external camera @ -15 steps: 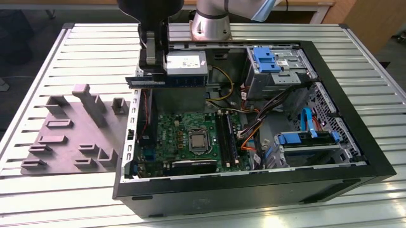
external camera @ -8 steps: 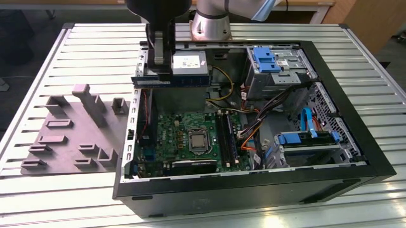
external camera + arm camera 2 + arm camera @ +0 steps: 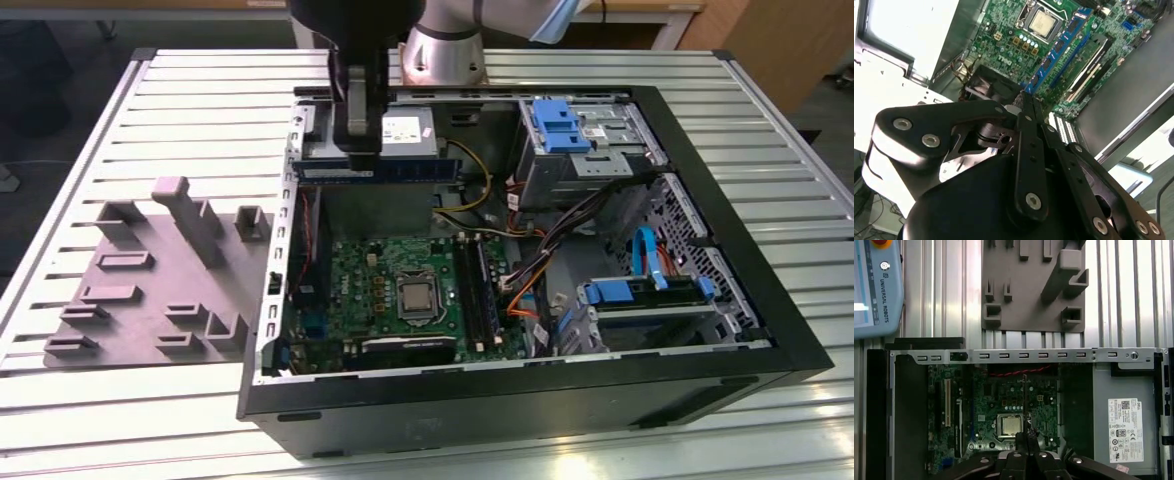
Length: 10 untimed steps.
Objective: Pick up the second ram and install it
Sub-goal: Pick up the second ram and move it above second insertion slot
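- The gripper point(image 3: 358, 152) pinched the memory stick point(image 3: 414, 170) between its closed fingers.
- The memory stick hung level in the upper centre of the exterior view, over the open computer case point(image 3: 534, 405).
- A grey fixture block point(image 3: 147, 290) lay at the exterior view's left.

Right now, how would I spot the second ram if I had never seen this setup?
In the open computer case, find the silver power supply. By it the gripper is shut on the second ram: a long, thin blue-green board with black chips, held on edge in the air, unlike the black memory slots fixed to the motherboard.
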Each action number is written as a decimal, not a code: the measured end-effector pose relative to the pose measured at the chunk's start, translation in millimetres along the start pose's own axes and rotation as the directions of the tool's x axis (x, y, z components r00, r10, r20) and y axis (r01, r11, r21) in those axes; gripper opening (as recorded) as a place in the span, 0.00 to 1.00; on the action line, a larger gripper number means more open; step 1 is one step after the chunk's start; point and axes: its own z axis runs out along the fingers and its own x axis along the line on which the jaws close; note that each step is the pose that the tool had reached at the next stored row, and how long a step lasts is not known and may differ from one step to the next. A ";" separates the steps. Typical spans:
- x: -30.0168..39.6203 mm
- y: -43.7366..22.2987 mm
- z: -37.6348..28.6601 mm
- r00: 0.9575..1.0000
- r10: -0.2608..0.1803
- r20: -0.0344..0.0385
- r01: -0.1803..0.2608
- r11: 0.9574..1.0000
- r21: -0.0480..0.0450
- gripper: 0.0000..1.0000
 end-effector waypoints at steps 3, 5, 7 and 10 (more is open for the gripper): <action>-0.1 -4.8 -0.2 1.000 0.000 0.000 0.000 1.000 0.000 0.11; -0.2 -7.9 -0.3 1.000 0.000 0.000 0.000 1.000 0.000 0.11; -0.3 -11.0 -0.5 1.000 0.000 0.000 0.000 1.000 0.000 0.11; -0.5 -15.4 -0.6 1.000 0.000 0.000 0.000 1.000 0.000 0.11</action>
